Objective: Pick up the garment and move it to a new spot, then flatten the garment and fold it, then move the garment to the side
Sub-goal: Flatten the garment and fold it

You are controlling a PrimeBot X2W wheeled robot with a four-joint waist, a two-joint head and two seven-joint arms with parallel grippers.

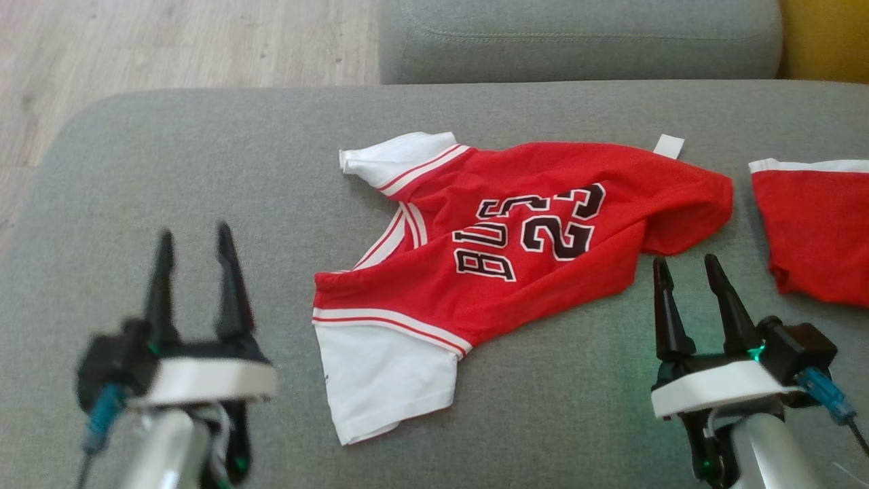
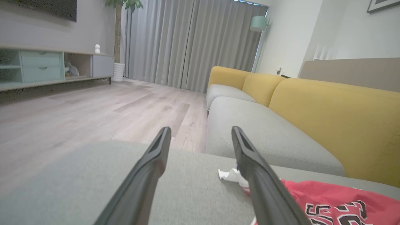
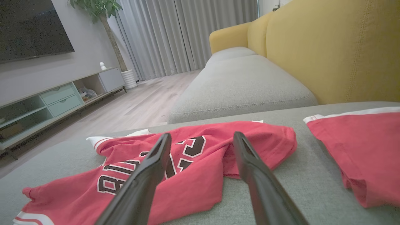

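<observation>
A rumpled red jersey (image 1: 516, 238) lies on the grey sofa seat (image 1: 204, 156) between the left hand (image 1: 193, 232) and right hand (image 1: 685, 260), both released and empty. Likely risk: the right hand catches the nearby second red garment (image 1: 815, 231) instead, or a shallow pinch bunches the folds further.

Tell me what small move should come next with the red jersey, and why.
Probably ease the right gripper forward to pinch the rumpled edge of the jersey just ahead of it. Both it and the left gripper stand open and empty, and the jersey lies creased and skewed, not yet flat.
</observation>
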